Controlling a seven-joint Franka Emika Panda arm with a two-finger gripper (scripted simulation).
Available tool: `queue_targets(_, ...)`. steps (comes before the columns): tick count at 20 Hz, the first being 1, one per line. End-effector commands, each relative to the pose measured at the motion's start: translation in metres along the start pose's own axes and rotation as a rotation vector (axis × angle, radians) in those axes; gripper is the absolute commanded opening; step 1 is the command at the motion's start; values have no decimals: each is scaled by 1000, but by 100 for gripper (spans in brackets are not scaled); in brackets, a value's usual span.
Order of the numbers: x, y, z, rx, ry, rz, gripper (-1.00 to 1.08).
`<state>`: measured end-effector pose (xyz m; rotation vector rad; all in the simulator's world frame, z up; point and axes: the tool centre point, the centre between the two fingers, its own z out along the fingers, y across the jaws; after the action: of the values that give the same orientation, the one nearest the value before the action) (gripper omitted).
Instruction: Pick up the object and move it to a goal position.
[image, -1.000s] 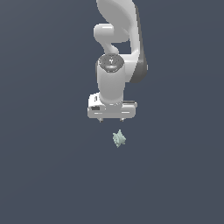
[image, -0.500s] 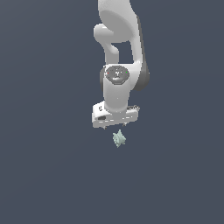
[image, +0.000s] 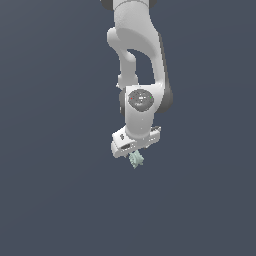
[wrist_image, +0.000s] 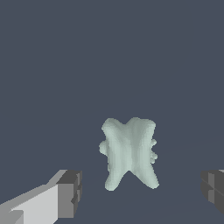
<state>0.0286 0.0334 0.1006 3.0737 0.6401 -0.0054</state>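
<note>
Just above the object, end effector lower than before, fingers apart.

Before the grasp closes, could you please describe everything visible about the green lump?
The lump is small, pale mint-green and matte, with a bumpy, jagged outline, two lobes at each end and small nubs along its sides. It lies on the dark grey floor, between the fingers of the open gripper, with clear gaps on both sides.

Object: small pale mint-green lump, bumpy, two-pronged outline, on dark grey surface
</note>
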Motion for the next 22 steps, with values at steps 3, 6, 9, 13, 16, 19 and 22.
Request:
queue_targets(3,5,-3,7,1,3,-45,100)
queue_targets(6,5,-3,9,1,4,-52,100)
queue_targets(9,5,-3,10,1,3,-47,100)
queue_targets(13,4,-3,23,1,3,-49,100)
queue_targets(16,4,-4,40,1,3,-51,100)
queue_targets(19,4,-4,53,1,4,-52,100)
queue_targets(22,5,-4,58,1,4,-52,100)
